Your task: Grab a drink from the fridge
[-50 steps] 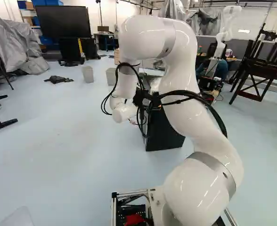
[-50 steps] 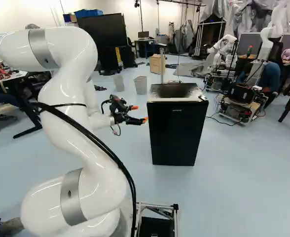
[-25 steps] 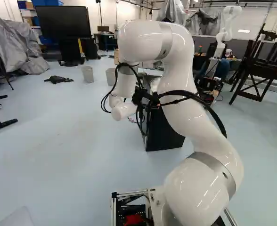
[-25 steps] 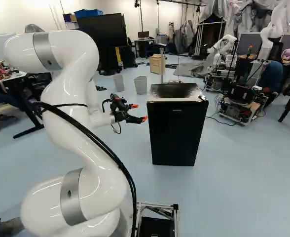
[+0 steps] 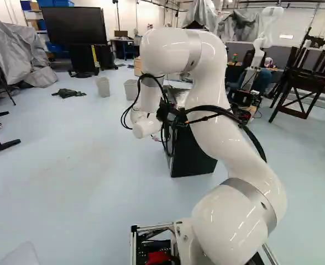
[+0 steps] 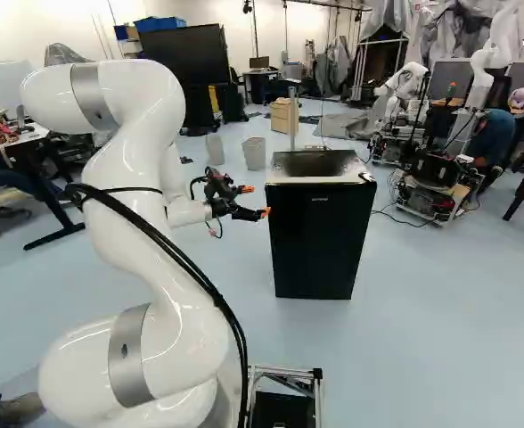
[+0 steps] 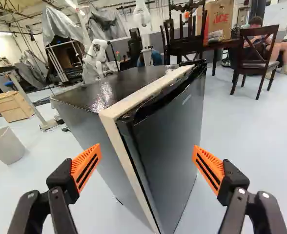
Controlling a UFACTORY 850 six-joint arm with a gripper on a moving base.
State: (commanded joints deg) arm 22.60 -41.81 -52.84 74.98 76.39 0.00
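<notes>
The gripper [image 6: 252,201] is just left of the black fridge [image 6: 312,241] in the right base view, level with the upper part of its door. In the wrist view the gripper [image 7: 147,165] stands wide open with nothing gripped. Its orange pads [image 7: 86,167] point at the near vertical edge of the fridge door [image 7: 170,146], which is ahead of and between the fingers. The door is closed against the body, with a pale strip along the seam. In the left base view the arm partly covers the fridge [image 5: 193,157]. No drink is in sight.
Two grey bins [image 6: 254,153] and a wooden box [image 6: 284,116] stand behind the fridge to its left. Another robot [image 6: 440,183] is at the right back. Dark wooden chairs [image 7: 256,61] stand beyond the fridge's door side.
The arm's upper part has lowered and shifted slightly right in the right base view, bringing the open gripper a little closer to the fridge. The base and fridge have not moved.
</notes>
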